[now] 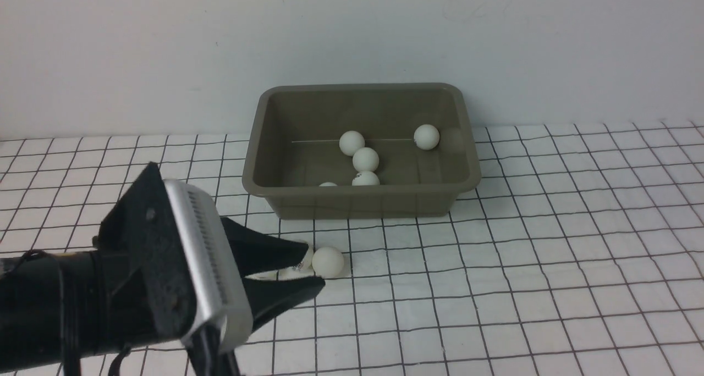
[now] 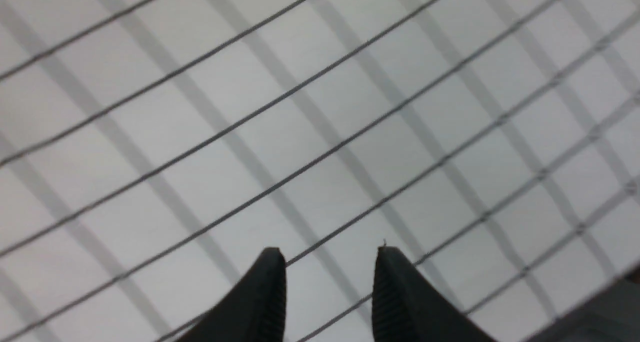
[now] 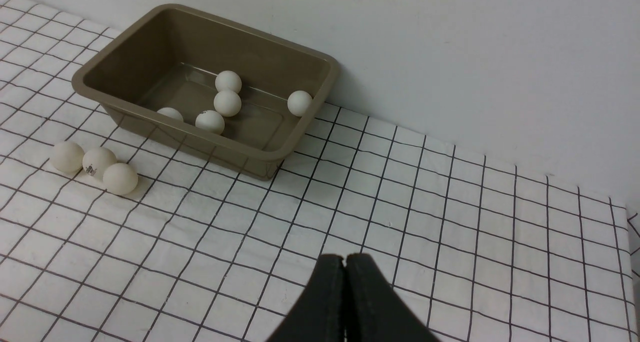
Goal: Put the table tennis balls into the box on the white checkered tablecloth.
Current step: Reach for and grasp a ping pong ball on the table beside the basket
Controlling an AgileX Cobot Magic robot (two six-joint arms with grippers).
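Trouble lies in the three touching balls [image 3: 99,162] on the cloth [image 1: 550,255] before the box [image 1: 357,203]: my left gripper [image 2: 330,262], spread and empty, could knock neighbours rolling away; my right gripper [image 3: 344,258] sits pressed together.

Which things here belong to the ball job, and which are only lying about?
For the job: three balls on the cloth; five balls in the box; left gripper, jaws open; right gripper, jaws shut.
Just there: only the wall behind.
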